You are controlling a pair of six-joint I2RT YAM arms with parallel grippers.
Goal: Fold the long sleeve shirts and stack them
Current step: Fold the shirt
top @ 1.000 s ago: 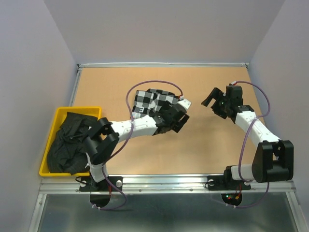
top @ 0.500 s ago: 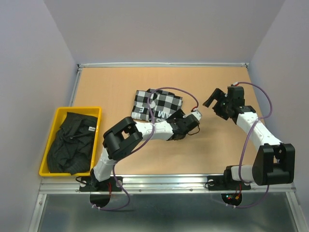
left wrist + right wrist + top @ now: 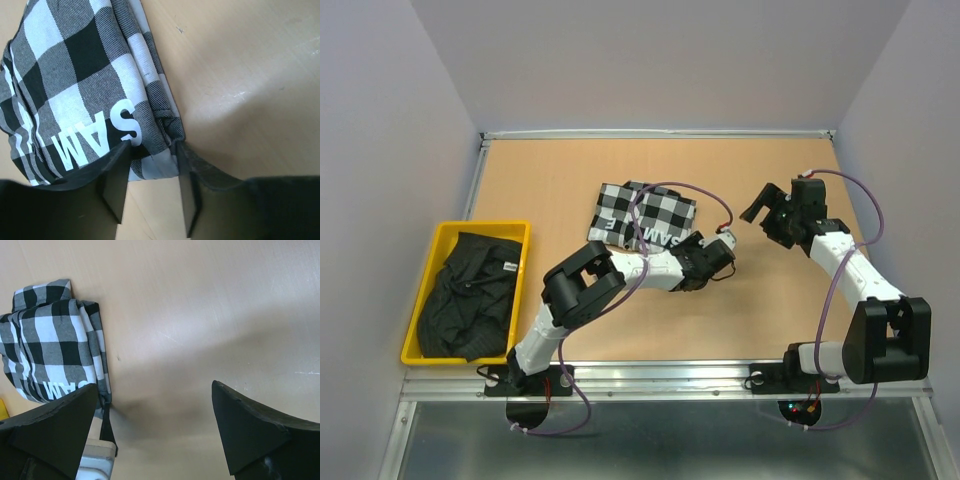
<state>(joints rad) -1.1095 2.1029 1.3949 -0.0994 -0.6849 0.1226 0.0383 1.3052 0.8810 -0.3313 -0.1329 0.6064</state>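
The black-and-white check shirt (image 3: 645,215) lies folded on the table's middle, white lettering on its near black band (image 3: 95,135). My left gripper (image 3: 688,248) sits low at the shirt's near right corner. Its jaws stand half closed, still apart, with that corner (image 3: 155,162) between the fingertips (image 3: 122,155). To the right, my right gripper (image 3: 760,203) hovers wide open and empty; in its own view the check shirt (image 3: 55,345) is at the left. The plain black shirt (image 3: 470,295) lies crumpled in the yellow bin, small white tag up.
The yellow bin (image 3: 470,226) stands at the table's left edge. A raised metal rail (image 3: 660,133) borders the near side. Bare wood (image 3: 790,300) spreads right of and in front of the check shirt. The left arm's cable (image 3: 665,185) arcs over the shirt.
My left arm has come down at the check shirt's near right corner, and its jaws have narrowed from wide open to half. The shirt now lies less covered. The right arm barely moved.
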